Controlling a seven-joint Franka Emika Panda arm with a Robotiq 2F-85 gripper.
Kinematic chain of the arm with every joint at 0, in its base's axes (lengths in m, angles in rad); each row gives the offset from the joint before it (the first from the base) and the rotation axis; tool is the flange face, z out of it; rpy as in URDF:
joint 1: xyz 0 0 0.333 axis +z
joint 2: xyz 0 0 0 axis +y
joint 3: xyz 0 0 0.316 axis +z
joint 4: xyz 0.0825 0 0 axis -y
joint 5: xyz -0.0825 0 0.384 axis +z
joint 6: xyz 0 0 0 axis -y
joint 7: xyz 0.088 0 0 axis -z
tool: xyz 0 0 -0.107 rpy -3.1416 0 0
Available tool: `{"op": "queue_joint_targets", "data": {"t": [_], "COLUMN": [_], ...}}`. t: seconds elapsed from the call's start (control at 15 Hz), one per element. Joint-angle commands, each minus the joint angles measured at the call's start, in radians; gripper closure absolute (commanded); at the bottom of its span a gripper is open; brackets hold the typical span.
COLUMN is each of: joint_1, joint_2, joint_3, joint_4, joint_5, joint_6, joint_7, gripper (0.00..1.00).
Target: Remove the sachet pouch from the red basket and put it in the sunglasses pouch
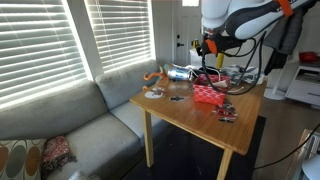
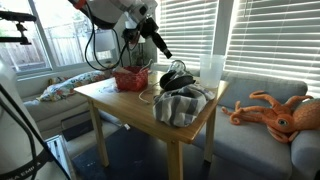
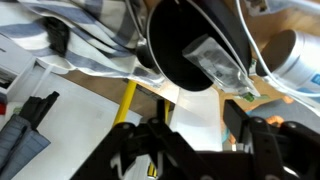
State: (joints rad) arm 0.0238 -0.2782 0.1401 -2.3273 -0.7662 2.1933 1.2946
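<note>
The red basket [image 1: 208, 95] [image 2: 130, 80] stands on the wooden table [image 1: 190, 112] [image 2: 120, 100]. The black sunglasses pouch [image 2: 178, 78] lies beside it, and in the wrist view [image 3: 180, 45] its mouth gapes open. A clear sachet pouch with green print [image 3: 216, 66] lies in that mouth. My gripper [image 1: 207, 48] [image 2: 160, 46] hangs above the pouch and apart from it. In the wrist view its fingers [image 3: 197, 120] are spread open with nothing clamped between them. A tall white cup [image 3: 195, 105] on the table shows between them.
A grey cloth [image 2: 180, 105] lies at the table's near corner, with a tall white cup [image 2: 211, 68] behind it. A silver can [image 3: 295, 55] and cables lie near the pouch. A grey sofa [image 1: 70, 125] with an orange octopus plush [image 2: 275, 112] adjoins the table.
</note>
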Motion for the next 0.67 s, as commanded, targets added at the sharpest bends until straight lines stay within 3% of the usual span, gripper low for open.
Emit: {"op": "queue_joint_targets", "data": {"t": [0.0, 0.27, 0.33, 0.6], "joint_1": [0.042, 0.079, 0.067, 0.073], "joint_2": [-0.092, -0.106, -0.097, -0.099], "joint_3": [0.049, 0.077, 0.08, 0.085], "joint_4": [-0.008, 0.011, 0.004, 0.004], "joint_5": [0.113, 0.211, 0.159, 0.185], "joint_6": [-0.265, -0.465, -0.415, -0.445], "joint_7": [-0.069, -0.094, -0.055, -0.069], "gripper": [0.05, 0.0, 0.0, 0.0]}}
